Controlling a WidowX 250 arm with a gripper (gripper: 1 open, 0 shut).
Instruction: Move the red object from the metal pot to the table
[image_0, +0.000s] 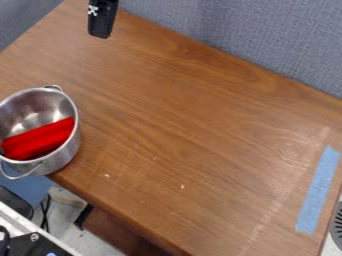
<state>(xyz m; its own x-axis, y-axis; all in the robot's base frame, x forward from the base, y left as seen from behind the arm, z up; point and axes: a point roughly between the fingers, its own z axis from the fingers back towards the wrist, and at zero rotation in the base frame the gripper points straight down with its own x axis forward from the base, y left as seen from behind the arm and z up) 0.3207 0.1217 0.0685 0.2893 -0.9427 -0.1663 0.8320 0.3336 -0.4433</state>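
Observation:
The metal pot (27, 108) stands near the table's left front corner, its thin wire handle hanging toward the front edge. The red object (36, 140) lies inside it, slanted across the bottom. Only the dark tip of my gripper (100, 18) shows at the top edge of the view, well above and behind the pot and touching nothing. Nothing red is between its fingers. The dark, small fingers do not show whether they stand apart. The table (201, 120) is brown wood grain.
A strip of light blue tape (317, 186) runs along the table near its right edge. A grey wall stands behind the table. The table's front edge drops off just below the pot, with cables and floor underneath.

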